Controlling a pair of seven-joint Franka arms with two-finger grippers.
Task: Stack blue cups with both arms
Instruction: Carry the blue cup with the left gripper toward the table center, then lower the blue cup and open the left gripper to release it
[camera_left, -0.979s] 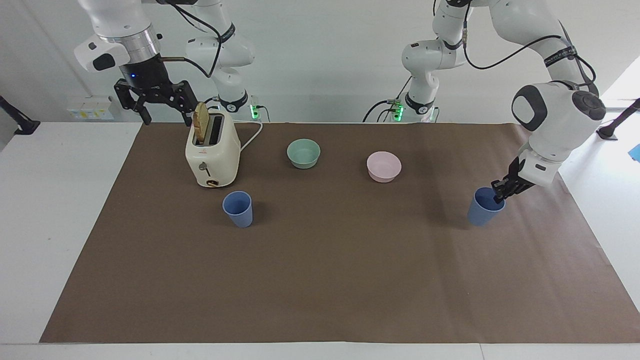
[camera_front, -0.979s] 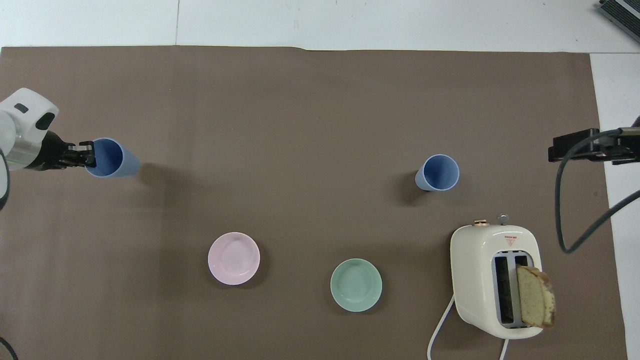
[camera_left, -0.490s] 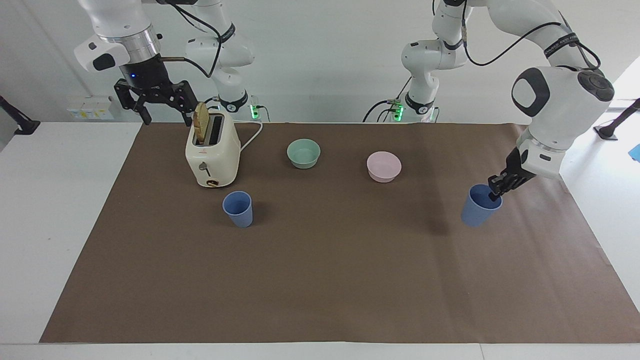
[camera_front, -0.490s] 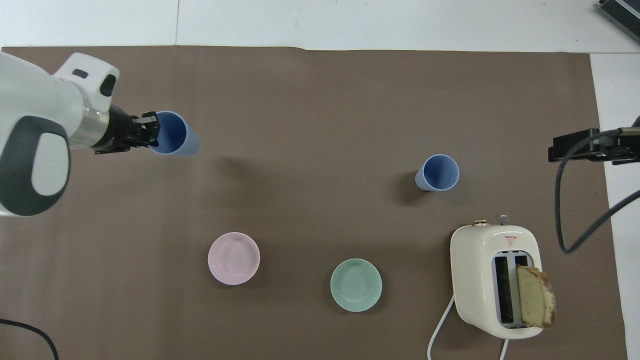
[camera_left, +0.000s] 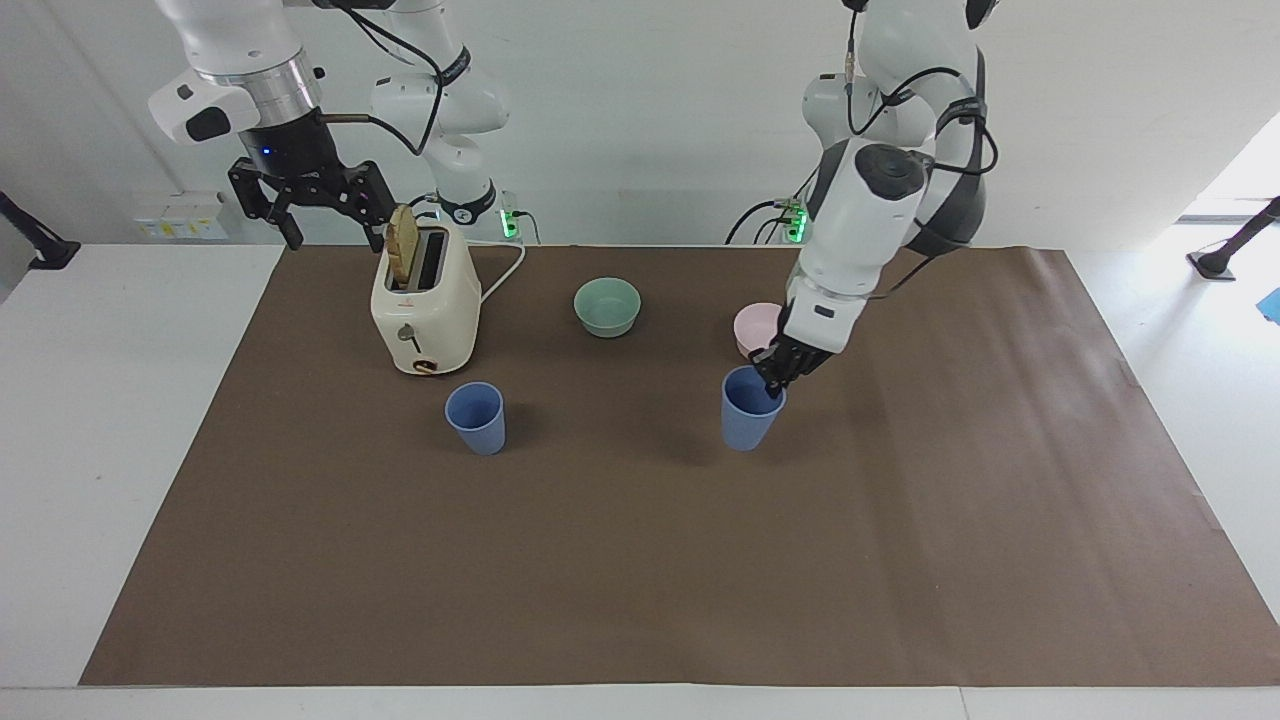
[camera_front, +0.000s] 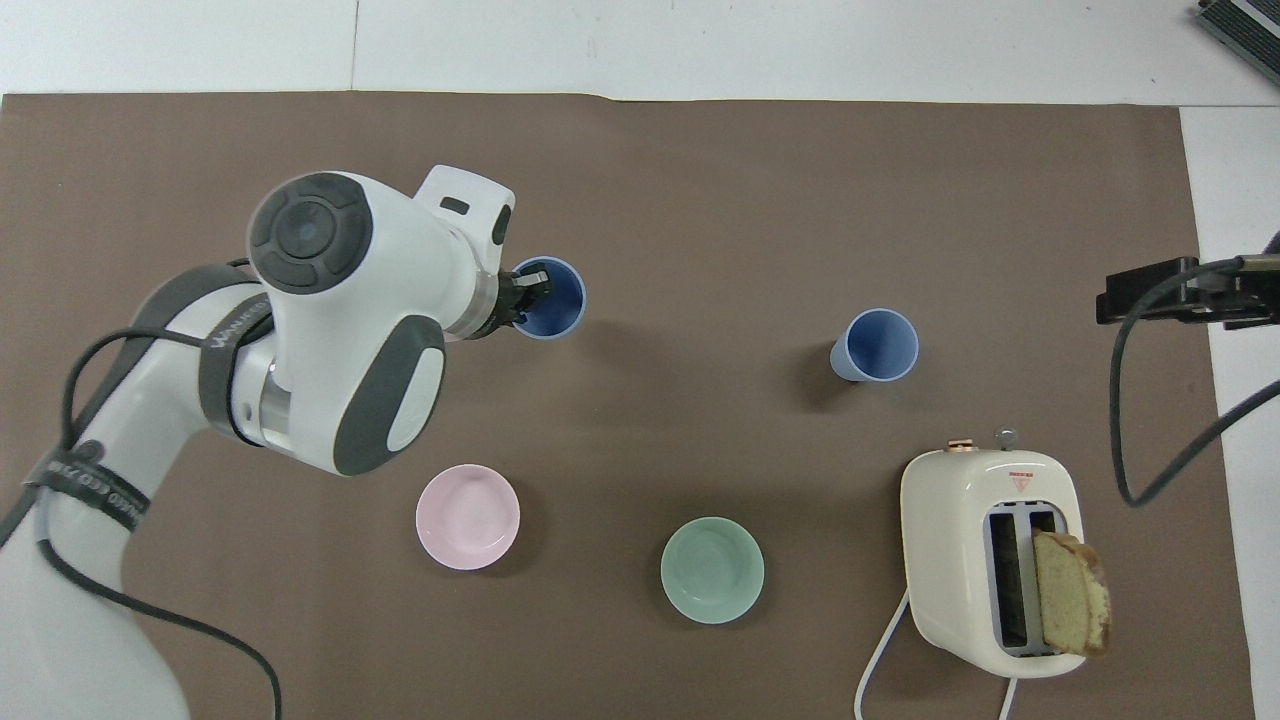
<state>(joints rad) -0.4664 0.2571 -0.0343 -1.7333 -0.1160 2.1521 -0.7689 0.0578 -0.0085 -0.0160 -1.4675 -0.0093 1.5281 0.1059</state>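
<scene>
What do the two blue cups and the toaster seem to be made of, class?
Both blue cups, the held one and the standing one, look like matte plastic: even colour, thin rims, no glare. The toaster seems glossy cream plastic or enamelled metal; soft highlights show on its rounded shell, so either fits.

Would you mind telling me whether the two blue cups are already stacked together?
No, the left hand holds one blue cup by its rim, apart from the other blue cup near the toaster.
</scene>
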